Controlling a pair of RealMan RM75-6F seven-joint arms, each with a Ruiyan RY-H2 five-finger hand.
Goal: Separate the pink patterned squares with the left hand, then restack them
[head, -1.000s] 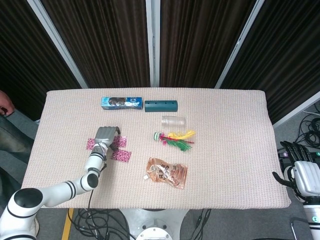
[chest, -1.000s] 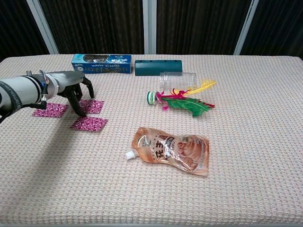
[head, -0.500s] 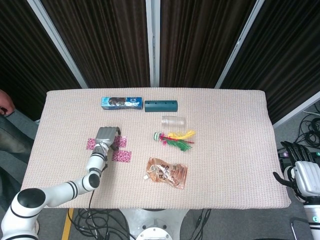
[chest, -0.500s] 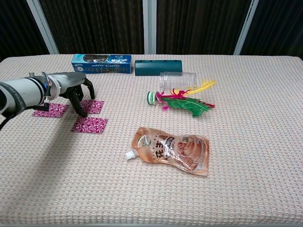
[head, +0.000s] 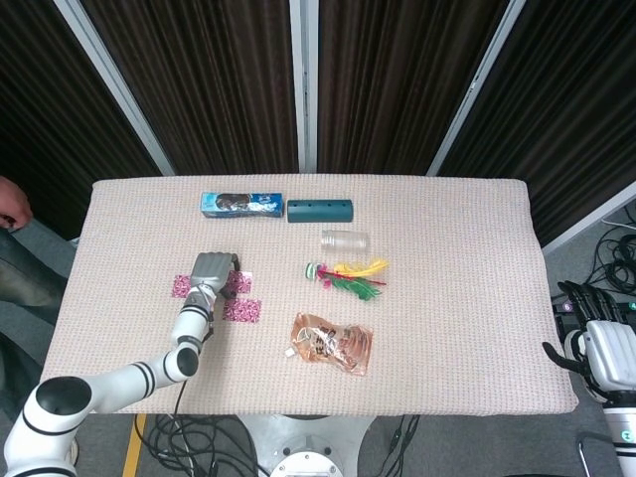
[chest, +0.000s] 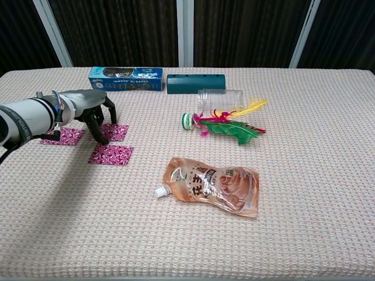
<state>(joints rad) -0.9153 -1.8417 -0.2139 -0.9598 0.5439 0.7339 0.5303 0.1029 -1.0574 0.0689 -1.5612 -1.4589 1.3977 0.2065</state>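
Three pink squares lie flat on the table (chest: 304,234), each on its own, so the pulling-apart part looks done. Take the blue box (chest: 125,78) at the back as the marker. One square (chest: 111,154) lies nearest the front, well in front of the box. Another (chest: 115,132) lies between that one and the box. The third (chest: 63,136) lies off to the left. The left hand (chest: 94,111) stands over them like a spider, fingers spread and pointing down, holding nothing. One fingertip (chest: 104,141) touches down by the middle square, maybe to slide it. The right hand (head: 600,348) hangs off the table, far from the box, fingers apart, because this job is not for it.
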